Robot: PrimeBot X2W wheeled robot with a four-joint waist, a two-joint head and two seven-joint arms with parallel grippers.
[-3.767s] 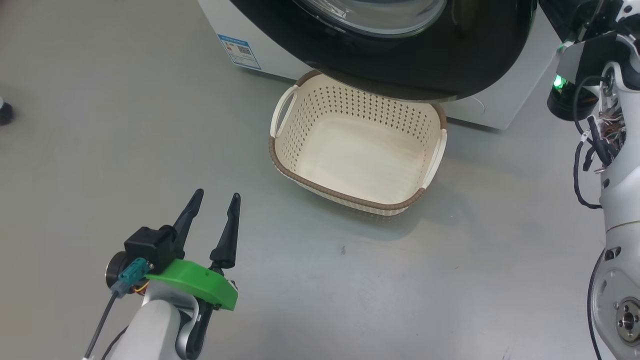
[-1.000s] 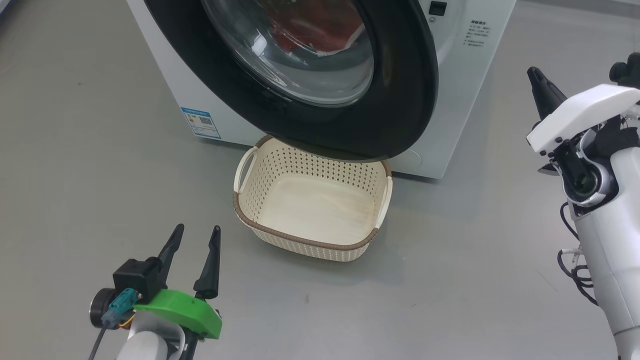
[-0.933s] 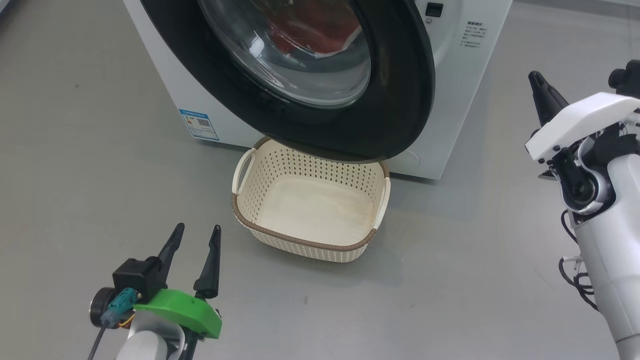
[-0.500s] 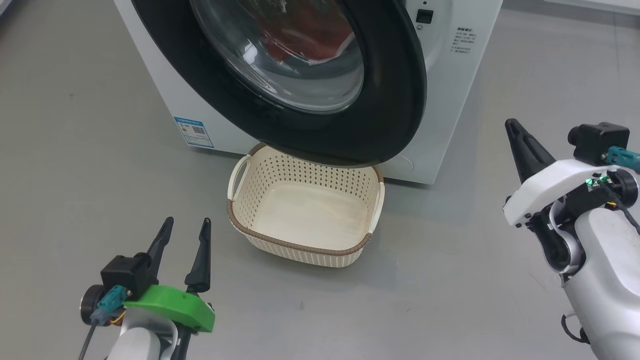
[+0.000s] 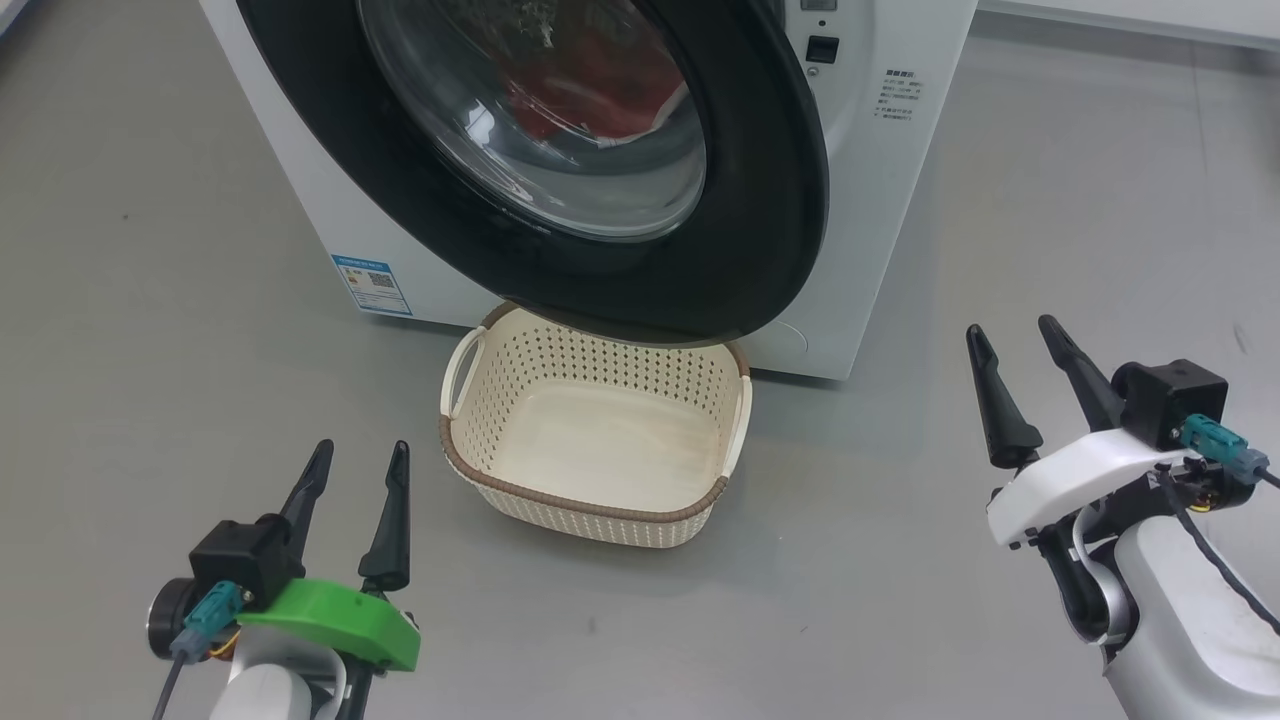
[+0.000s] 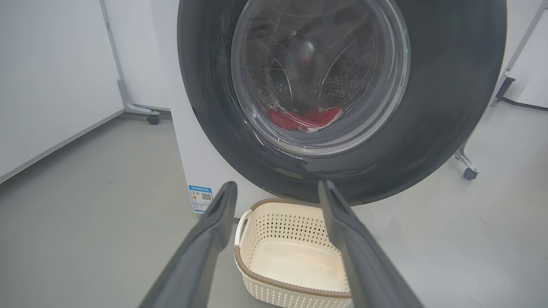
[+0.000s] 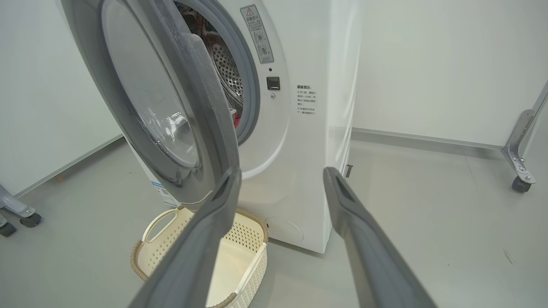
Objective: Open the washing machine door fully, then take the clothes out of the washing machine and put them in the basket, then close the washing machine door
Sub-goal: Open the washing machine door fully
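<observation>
The washing machine (image 5: 900,180) stands ahead with its black-rimmed washing machine door (image 5: 760,200) partly swung out, hanging over the far edge of the basket (image 5: 580,505). Red clothes (image 5: 590,90) show through the glass, lying in the drum (image 6: 299,119). The cream basket is empty. My left gripper (image 5: 361,447) hovers open over the floor, left of the basket. My right gripper (image 5: 1011,327) is open too, off to the basket's right. The right wrist view looks at the machine's white front between the fingertips of the right gripper, with the door's edge (image 7: 201,98) and the gap behind it to the left.
A blue sticker (image 5: 370,283) marks the machine's lower left front. Wheeled frame legs with casters (image 7: 520,182) stand right of the machine, and another caster (image 6: 152,119) stands to its left. Grey floor lies all round the basket.
The head camera has shifted, so the whole picture moved. My right arm moved from the upper right to the lower right, and its fingers have spread apart. The left gripper stays open.
</observation>
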